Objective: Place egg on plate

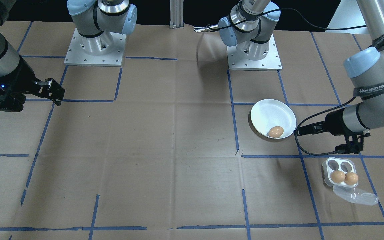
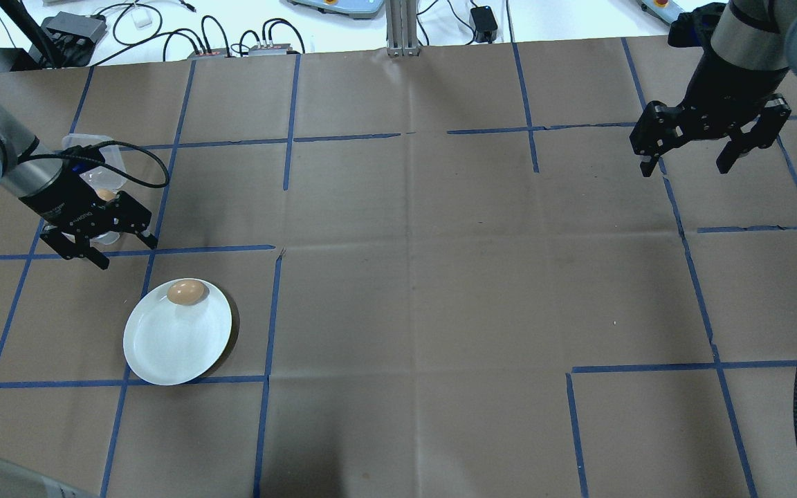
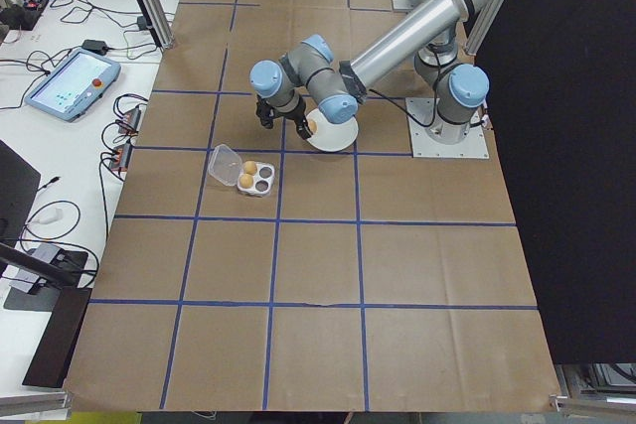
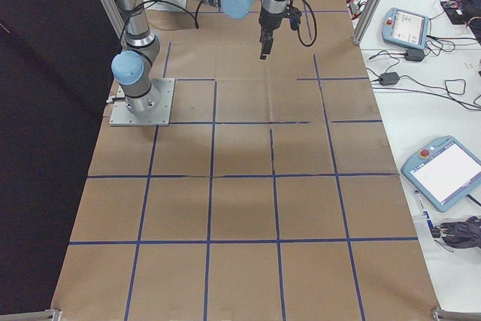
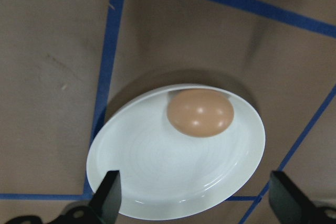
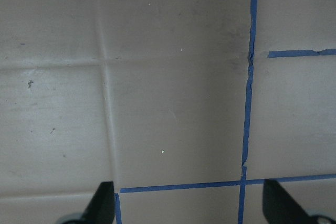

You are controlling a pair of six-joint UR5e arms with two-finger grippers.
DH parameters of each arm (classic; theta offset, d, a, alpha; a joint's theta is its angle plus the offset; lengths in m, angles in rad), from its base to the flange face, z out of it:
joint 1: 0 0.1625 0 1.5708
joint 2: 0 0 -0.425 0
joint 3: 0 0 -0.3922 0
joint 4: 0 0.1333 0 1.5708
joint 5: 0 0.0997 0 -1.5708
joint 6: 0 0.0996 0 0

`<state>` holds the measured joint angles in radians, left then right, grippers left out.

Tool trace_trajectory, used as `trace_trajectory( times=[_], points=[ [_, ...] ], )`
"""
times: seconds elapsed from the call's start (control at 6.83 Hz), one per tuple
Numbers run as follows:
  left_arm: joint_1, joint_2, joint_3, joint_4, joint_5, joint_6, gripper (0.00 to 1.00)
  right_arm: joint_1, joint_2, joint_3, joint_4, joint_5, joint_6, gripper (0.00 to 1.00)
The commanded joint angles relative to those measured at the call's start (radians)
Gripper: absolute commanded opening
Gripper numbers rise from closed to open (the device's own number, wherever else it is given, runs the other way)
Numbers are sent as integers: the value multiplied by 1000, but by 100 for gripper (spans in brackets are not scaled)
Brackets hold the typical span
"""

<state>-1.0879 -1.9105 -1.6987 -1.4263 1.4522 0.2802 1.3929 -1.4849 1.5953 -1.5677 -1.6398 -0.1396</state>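
Note:
One brown egg (image 2: 186, 292) lies on the white plate (image 2: 173, 346), near its far rim. The left wrist view looks straight down on the same egg (image 5: 200, 113) and plate (image 5: 157, 177). My left gripper (image 2: 127, 253) hovers open and empty just beyond the plate, between it and the clear egg carton (image 1: 340, 166). The carton holds two more brown eggs (image 1: 337, 176) in its far cups. My right gripper (image 2: 686, 168) hangs open and empty over bare table at the far right.
The carton's clear lid (image 1: 357, 195) lies folded open beside it. Brown paper with blue tape lines (image 2: 281, 200) covers the table. Both arm bases (image 1: 95, 46) stand at the robot's edge. Cables and control boxes (image 2: 232, 41) lie past the table's far edge.

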Motion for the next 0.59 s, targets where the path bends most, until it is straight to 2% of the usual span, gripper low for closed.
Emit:
trace_trajectory(
  times=[0.0, 0.44],
  points=[
    [8, -53, 94, 116, 2, -15, 99, 0, 0, 0, 0, 0, 0, 100],
    [36, -99, 122, 332, 1, -297, 99, 0, 0, 0, 0, 0, 0, 100]
  ],
)
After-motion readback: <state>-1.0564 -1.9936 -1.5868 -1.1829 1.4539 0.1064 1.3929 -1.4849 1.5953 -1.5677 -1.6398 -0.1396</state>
